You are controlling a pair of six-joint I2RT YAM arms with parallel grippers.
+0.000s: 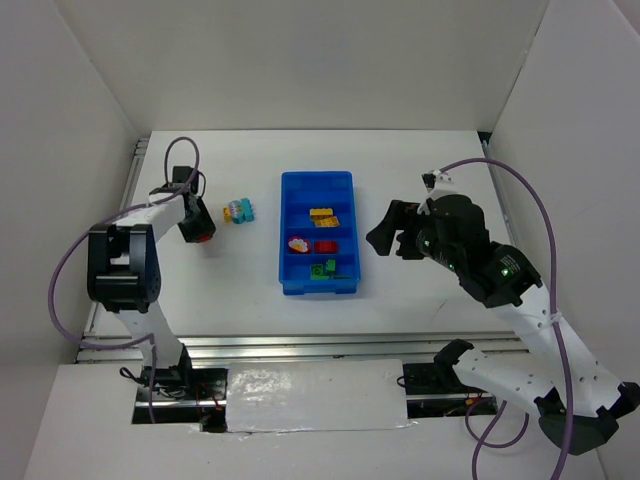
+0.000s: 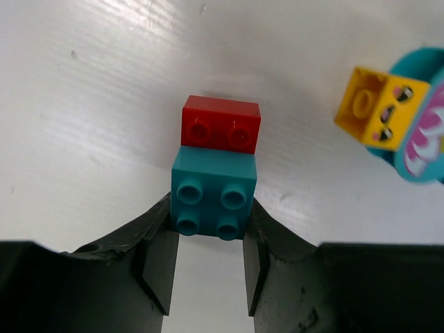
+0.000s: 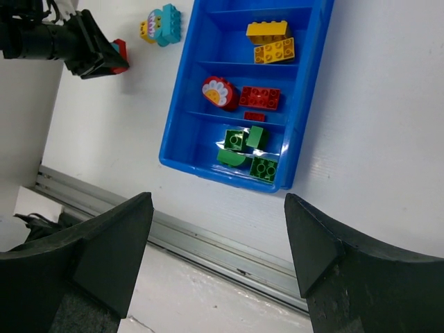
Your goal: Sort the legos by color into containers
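One bright blue moulded plastic tray [image 1: 317, 190], rectangular, with glossy walls and cross dividers making four compartments, stands mid-table. Contents counted from the right wrist view: two yellow studded bricks [image 3: 272, 50] in the second compartment from the far end; three red pieces in the third, namely a round flower-faced piece [image 3: 216, 91], a flat studded block [image 3: 260, 97] and a small slim piece [image 3: 254, 116]; and four green bricks [image 3: 263, 168] in the nearest, one with a rounded edge. Left of the tray on the white, faintly ribbed table [image 1: 450, 160], five pieces are outside it. The left gripper [image 2: 211, 236] has its black fingers pressed against both sides of a teal brick [image 2: 214, 194] with four studs, and a red two-stud brick [image 2: 221, 125] touches that brick's far edge. Just beside these are a yellow cube [image 2: 368, 104], a rounded teal piece [image 2: 423, 125] printed pink and white and a studded teal brick, touching each other. The right gripper [image 3: 218, 201] hangs right of the tray, jaws wide apart and holding nothing.
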